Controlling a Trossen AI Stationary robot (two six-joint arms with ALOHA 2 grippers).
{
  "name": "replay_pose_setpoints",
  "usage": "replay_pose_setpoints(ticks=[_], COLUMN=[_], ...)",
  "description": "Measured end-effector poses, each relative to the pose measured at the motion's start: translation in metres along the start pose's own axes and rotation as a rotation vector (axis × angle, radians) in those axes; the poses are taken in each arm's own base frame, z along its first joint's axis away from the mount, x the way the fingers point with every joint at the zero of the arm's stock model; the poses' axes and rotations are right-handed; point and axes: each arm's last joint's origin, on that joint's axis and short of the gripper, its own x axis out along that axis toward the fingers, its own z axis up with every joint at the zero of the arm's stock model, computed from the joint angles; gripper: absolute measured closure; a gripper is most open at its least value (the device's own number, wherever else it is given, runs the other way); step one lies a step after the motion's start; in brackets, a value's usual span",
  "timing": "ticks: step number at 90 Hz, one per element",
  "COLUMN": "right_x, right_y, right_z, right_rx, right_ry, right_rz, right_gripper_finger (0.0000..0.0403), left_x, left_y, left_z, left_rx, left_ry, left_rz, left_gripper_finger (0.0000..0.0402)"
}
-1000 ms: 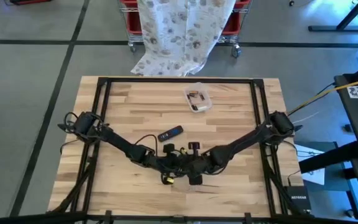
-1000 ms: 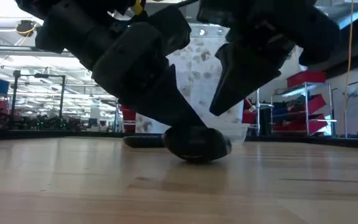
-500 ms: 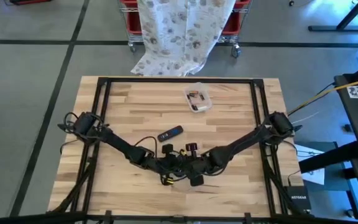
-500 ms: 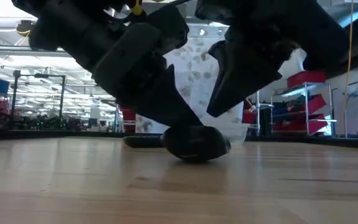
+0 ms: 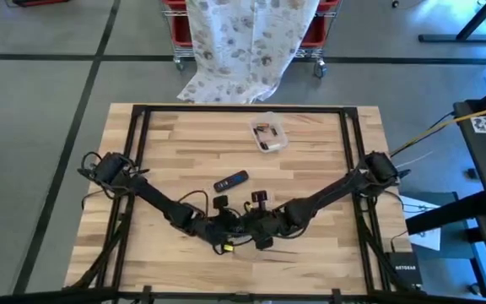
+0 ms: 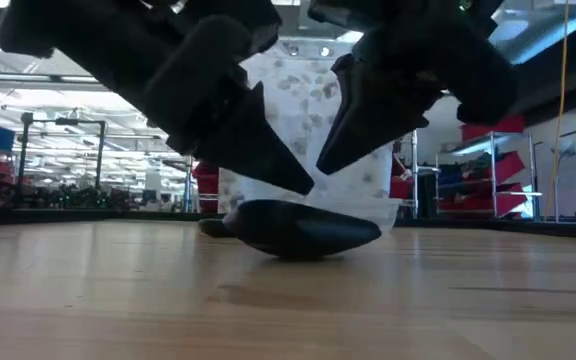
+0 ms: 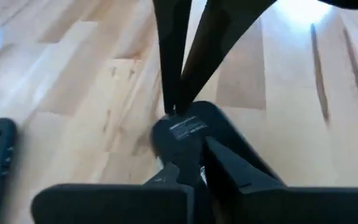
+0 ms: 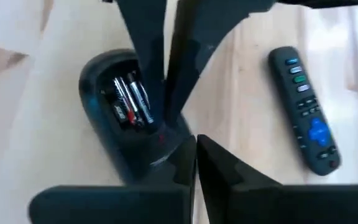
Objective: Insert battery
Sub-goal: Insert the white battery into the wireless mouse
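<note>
Right wrist view: two grippers met over an opened remote on the table.

The right gripper [image 8: 194, 152] had its fingers drawn narrow, nearly together, at one end of the black remote [image 8: 126, 118], seemingly pinning it flat. Directly ahead, the left gripper [image 8: 166, 93] pressed its closed tips beside the batteries [image 8: 129, 102] lying in the open compartment, apparently seating them. Off to one side lay a second remote [image 8: 306, 112], untouched on the table [image 8: 253, 81].
</note>
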Motion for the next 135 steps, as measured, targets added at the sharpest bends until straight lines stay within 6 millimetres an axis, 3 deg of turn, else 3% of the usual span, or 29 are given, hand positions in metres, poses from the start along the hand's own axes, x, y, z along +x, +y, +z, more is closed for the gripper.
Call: replay_pose_setpoints(ticks=[39, 69, 96, 119, 135], right_x=[-0.003, -0.005, -0.012, -0.032, -0.052], right_y=[-0.002, -0.002, -0.001, 0.015, 0.044], right_z=[0.012, 0.019, 0.032, 0.044, 0.034], right_rx=[-0.053, -0.092, -0.228, -0.388, -0.512], right_ry=[-0.114, -0.176, -0.249, -0.313, -0.230], right_rz=[-0.025, -0.028, -0.001, -0.137, -0.279], right_gripper_finger=[0.0403, 0.0403, 0.0403, 0.0403, 0.0403], left_x=[-0.012, -0.045, -0.062, -0.079, -0.090], left_y=[-0.011, -0.015, -0.026, -0.038, -0.042], left_z=[0.000, 0.021, 0.010, -0.008, -0.021], left_rx=[-0.136, -0.127, -0.213, -0.298, -0.341], left_ry=[-0.064, -0.161, -0.147, -0.092, -0.053], left_rz=[0.063, 0.098, 0.113, 0.087, 0.097], left_gripper_finger=[0.0399, 0.0399, 0.0399, 0.0399, 0.0399])
